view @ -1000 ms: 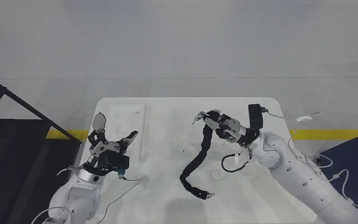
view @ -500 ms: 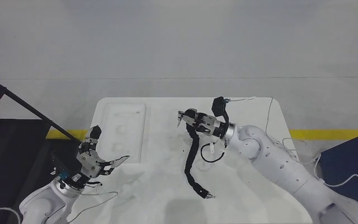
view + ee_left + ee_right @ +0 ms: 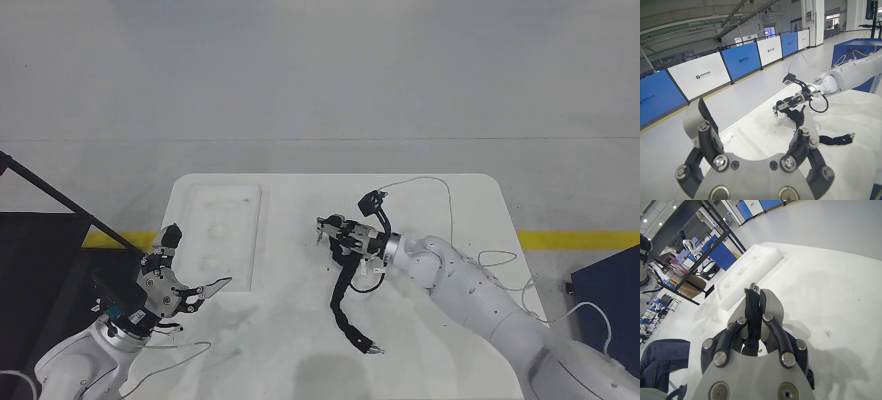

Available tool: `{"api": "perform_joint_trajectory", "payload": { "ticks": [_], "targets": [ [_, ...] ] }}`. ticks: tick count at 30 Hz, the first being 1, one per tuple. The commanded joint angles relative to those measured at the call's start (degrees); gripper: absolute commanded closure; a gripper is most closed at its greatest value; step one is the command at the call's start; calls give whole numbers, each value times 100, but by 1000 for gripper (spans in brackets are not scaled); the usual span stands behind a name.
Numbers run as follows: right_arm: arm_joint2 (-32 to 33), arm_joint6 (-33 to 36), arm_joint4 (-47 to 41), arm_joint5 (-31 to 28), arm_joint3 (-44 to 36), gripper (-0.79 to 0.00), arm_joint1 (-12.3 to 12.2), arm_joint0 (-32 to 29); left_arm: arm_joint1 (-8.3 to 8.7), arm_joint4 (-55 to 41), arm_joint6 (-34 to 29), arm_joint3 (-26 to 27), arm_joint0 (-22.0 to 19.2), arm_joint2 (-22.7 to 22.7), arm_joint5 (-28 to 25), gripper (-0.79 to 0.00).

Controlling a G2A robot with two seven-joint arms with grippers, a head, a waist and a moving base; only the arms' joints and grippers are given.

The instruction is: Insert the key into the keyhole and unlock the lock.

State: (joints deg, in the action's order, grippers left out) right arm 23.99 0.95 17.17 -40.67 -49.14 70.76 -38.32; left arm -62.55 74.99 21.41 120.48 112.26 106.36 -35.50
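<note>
The lock is a long black fabric-sleeved chain (image 3: 345, 290) lying across the middle of the white table (image 3: 450, 210). Its free end has a metal tip (image 3: 372, 349). My right gripper (image 3: 328, 226) is shut on the other end and holds it just above the table. In the right wrist view the black sleeve (image 3: 752, 311) is pinched between the fingers, with a metal end (image 3: 754, 287) sticking out. A small key-like metal piece (image 3: 775, 114) hangs below that end. My left gripper (image 3: 196, 260) is open and empty at the table's left edge, far from the chain (image 3: 797, 115).
A white foam tray (image 3: 225, 235) with shallow recesses lies on the left part of the table, between the two grippers. A thin black cable loop (image 3: 365, 285) hangs by the right wrist. Bare table lies to the right of the chain.
The right gripper has carried the chain's end leftward toward the table's middle and the chain is still bent. The left arm drew back to the left edge, then stayed still.
</note>
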Motion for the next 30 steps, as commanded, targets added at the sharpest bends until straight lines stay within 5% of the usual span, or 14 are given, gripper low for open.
{"api": "perform_joint_trajectory", "payload": {
  "ticks": [1,17,18,19,20,30],
  "targets": [
    [-9,45,24,-12,223,0,71,-1,0,0,0,0,0,0,0,-785],
    [154,15,766,-12,1142,0,328,18,0,0,0,0,0,0,0,-785],
    [186,-18,789,-27,1157,-62,327,8,0,0,0,0,0,0,0,-785],
    [219,-42,822,-22,1177,-339,322,6,0,0,0,0,0,0,0,-785],
    [248,-64,883,0,1188,-779,315,7,0,0,0,0,0,0,0,-785],
    [686,-300,1538,87,1053,-785,81,9,0,0,0,0,0,0,0,-785]
  ]
}}
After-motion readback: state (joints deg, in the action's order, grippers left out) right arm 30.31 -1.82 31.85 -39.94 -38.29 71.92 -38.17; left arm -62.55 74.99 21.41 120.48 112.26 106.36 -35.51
